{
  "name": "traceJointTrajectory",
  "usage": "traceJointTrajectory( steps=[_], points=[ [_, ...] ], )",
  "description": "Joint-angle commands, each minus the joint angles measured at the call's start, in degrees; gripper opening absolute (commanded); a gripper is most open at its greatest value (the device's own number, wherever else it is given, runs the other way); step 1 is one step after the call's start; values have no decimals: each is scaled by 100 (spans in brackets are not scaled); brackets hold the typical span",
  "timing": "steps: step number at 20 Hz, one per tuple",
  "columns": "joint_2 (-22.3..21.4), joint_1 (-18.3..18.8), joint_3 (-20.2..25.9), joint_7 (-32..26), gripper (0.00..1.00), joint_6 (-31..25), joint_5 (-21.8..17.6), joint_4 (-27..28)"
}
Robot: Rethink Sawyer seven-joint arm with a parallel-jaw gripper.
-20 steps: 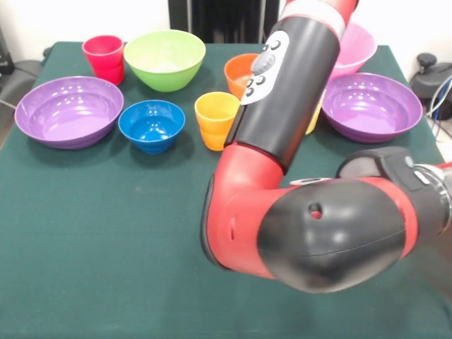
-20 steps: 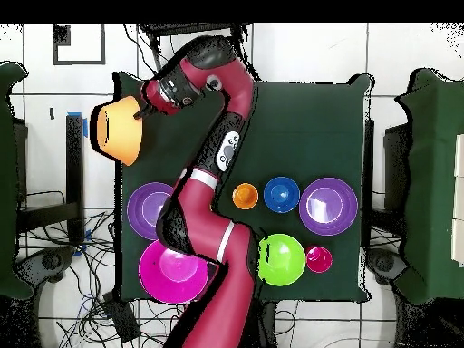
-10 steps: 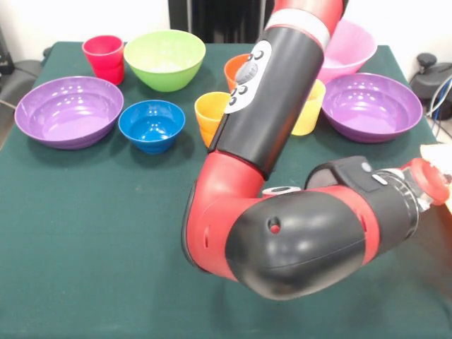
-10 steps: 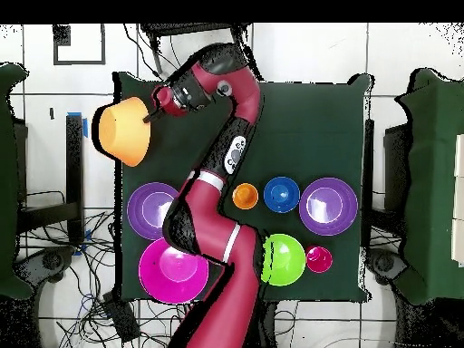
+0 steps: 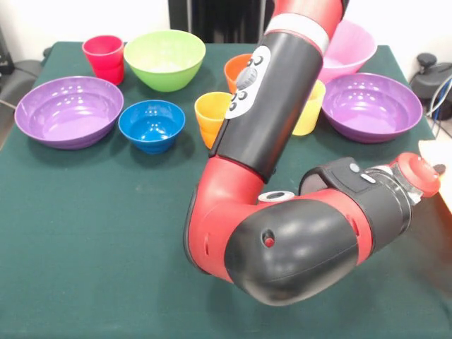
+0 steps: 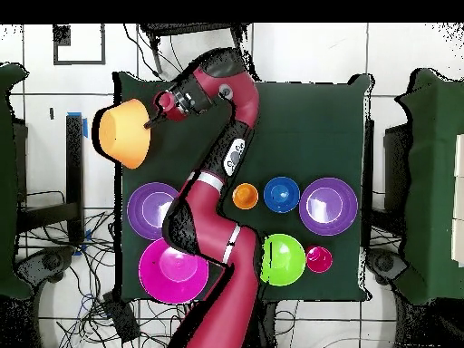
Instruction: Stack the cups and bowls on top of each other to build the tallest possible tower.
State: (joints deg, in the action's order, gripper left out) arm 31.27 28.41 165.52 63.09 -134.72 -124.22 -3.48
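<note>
Item: yellow-orange bowl [image 6: 125,132], carried aloft at the table's [image 6: 308,109] corner, overhanging its edge, pinched at the rim by the gripper [image 6: 156,116]; likely intended as tower base. Remaining bowls and cups unstacked along the opposite edge.

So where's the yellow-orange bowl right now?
In the overhead view the yellow-orange bowl is at the gripper, at the table's upper-left corner, overhanging its left edge; the nearest neighbour is the purple bowl below it.
</note>
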Motion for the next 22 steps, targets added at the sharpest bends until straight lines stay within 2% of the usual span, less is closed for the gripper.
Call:
traceJointTrajectory(
  steps=[1,5,11,15,22],
  points=[
    [69,160,-143,-2087,0,-190,-697,977],
    [52,180,-100,-2264,0,-128,-870,971],
    [-1,189,-58,-2186,0,78,-876,971],
    [-75,187,-108,-2122,0,448,-877,933],
    [-231,198,-457,-1811,0,1277,-619,747]
  ],
)
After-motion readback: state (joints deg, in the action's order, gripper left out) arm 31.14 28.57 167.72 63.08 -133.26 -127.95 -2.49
